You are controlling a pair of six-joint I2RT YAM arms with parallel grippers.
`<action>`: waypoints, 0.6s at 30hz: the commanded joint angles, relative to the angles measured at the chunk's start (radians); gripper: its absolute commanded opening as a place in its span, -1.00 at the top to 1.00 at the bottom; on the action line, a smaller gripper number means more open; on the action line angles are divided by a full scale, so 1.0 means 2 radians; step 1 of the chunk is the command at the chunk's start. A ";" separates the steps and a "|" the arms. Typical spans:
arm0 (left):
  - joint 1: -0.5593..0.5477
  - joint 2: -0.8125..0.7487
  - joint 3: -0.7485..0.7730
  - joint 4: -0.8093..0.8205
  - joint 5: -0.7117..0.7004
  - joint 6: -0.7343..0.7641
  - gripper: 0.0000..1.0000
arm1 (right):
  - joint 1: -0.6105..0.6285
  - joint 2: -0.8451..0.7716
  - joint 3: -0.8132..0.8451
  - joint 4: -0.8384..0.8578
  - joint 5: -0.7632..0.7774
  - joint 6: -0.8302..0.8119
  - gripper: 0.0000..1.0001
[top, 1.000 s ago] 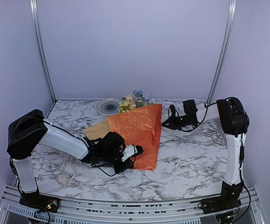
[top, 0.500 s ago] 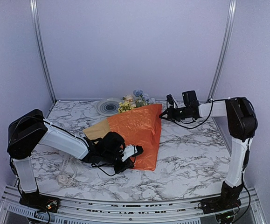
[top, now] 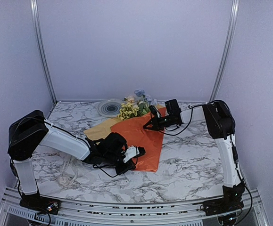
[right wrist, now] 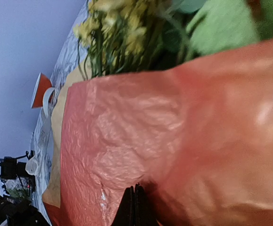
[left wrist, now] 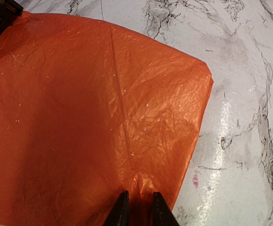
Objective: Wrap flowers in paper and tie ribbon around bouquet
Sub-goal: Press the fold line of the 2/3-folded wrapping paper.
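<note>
OPERATOR: Report the near end first.

TECHNICIAN: Nearest, beside the left arm (top: 63, 140), a pale loop lies on the desk (top: 193, 160). I take it for the ribbon (top: 64, 177), untouched. Beyond it the left jaws stand narrow, pinched on the near edge of the paper (top: 141, 136). The left arm lies low, with its forearm almost flat along the desk, pointing rightward.

OPERATOR: How does the bundle lie?

TECHNICIAN: Its long axis runs near to far. The narrow end is at the left jaws. The flowers (top: 130, 109) are at the far end, blossoms clear of the paper. The stems are hidden under the sheet. A strip of the paper's paler reverse shows on the left side.

OPERATOR: And the right side?

TECHNICIAN: The right arm (top: 228, 155) stands upright from its base, bends at the elbow and extends leftward across the desk. The right jaws are closed flat on the paper's far right flap, just beside the blossoms. The flap is raised off the desk.

OPERATOR: What governs the next move?

TECHNICIAN: Judgement: the flowers lie just beyond the right jaws, and the flap must cross the long axis leftward, over the stems. The right arm is nearer that flap. The left jaws serve as anchor at the narrow end. Wrapping appears partway done, and tying has not begun.
</note>
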 commanded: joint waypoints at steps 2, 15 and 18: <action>0.003 0.038 -0.008 -0.096 -0.006 0.010 0.66 | -0.047 0.052 0.066 0.075 -0.002 0.097 1.00; 0.011 0.040 -0.007 -0.103 0.002 0.012 0.66 | -0.090 0.143 0.274 0.035 0.055 0.135 1.00; 0.011 0.039 -0.008 -0.103 0.001 0.011 0.66 | -0.094 0.117 0.294 0.005 0.066 0.111 1.00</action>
